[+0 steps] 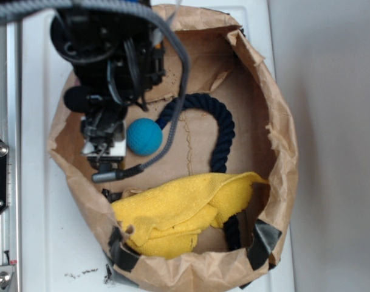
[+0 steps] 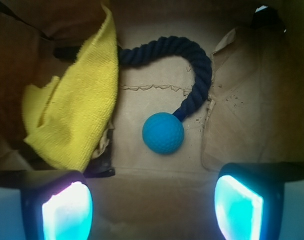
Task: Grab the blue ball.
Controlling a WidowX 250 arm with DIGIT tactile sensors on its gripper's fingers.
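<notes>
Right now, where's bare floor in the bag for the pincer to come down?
Bare cardboard lies inside the rope arc, between yellow cloth and blue ball, and beyond the rope by the bag wall. Crowded along the cloth side. Open pincer sits short of the ball.

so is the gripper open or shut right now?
Open. In the wrist view the gripper has its two glowing pads far apart, nothing between them, and the small teal-blue rubbery ball lies free ahead on the brown paper.

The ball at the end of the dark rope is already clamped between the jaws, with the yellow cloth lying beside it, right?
Not clamped. The wrist view shows the ball lying free on the bag floor, ahead of the open jaws. It does sit at the rope's end, with the cloth beside it.
</notes>
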